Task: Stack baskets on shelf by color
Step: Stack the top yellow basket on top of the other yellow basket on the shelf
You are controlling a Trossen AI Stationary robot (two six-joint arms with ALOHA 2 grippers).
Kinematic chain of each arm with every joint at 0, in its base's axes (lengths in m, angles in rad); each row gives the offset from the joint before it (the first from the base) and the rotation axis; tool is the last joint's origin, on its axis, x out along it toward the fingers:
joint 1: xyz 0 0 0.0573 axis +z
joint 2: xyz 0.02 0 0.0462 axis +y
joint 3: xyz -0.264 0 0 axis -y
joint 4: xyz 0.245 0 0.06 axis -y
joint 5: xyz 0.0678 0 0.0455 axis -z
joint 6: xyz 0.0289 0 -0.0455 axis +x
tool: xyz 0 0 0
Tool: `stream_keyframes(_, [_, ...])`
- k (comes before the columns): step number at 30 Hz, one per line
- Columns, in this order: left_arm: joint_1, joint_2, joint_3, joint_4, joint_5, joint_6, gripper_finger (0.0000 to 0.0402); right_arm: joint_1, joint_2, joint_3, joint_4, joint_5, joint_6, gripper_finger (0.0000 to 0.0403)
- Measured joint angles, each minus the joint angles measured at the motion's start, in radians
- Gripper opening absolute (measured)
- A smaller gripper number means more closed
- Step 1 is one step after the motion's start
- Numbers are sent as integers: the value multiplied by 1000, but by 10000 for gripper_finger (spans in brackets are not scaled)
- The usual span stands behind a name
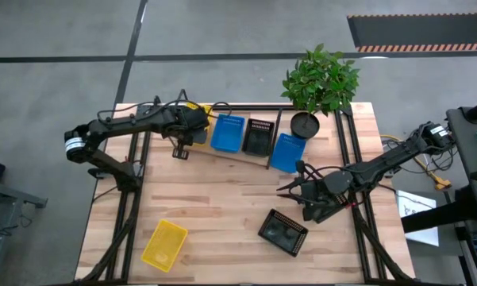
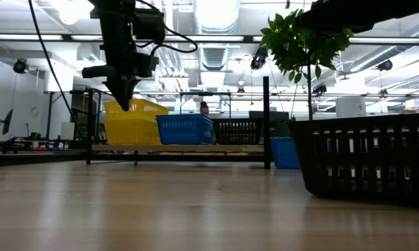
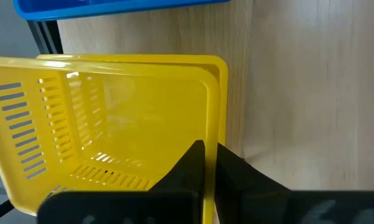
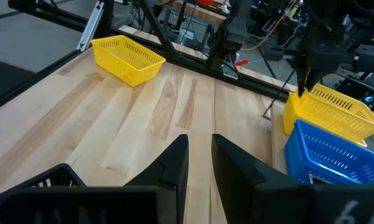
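The left gripper [image 3: 209, 163] hung over the low light-wood shelf [image 2: 178, 148] at the back of the wooden bench [image 1: 222, 199], jaws pinching the rim of a tilted yellow mesh basket [image 3: 112, 130] atop another yellow one. Blue [image 1: 228, 133] and black [image 1: 259, 137] baskets sat beside it on the shelf. The right gripper [image 4: 199, 158] hovered near a loose black basket [image 1: 283, 232], jaws slightly spread. A lone yellow basket [image 1: 164, 243] lay well apart.
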Motion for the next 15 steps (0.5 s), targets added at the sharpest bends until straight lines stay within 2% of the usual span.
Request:
stream_keyframes(12, [0,0,0,0,0,0,0,0,0,0,0,0,8,63])
stream_keyframes(15, [0,0,0,0,0,0,12,0,0,0,0,0,8,63])
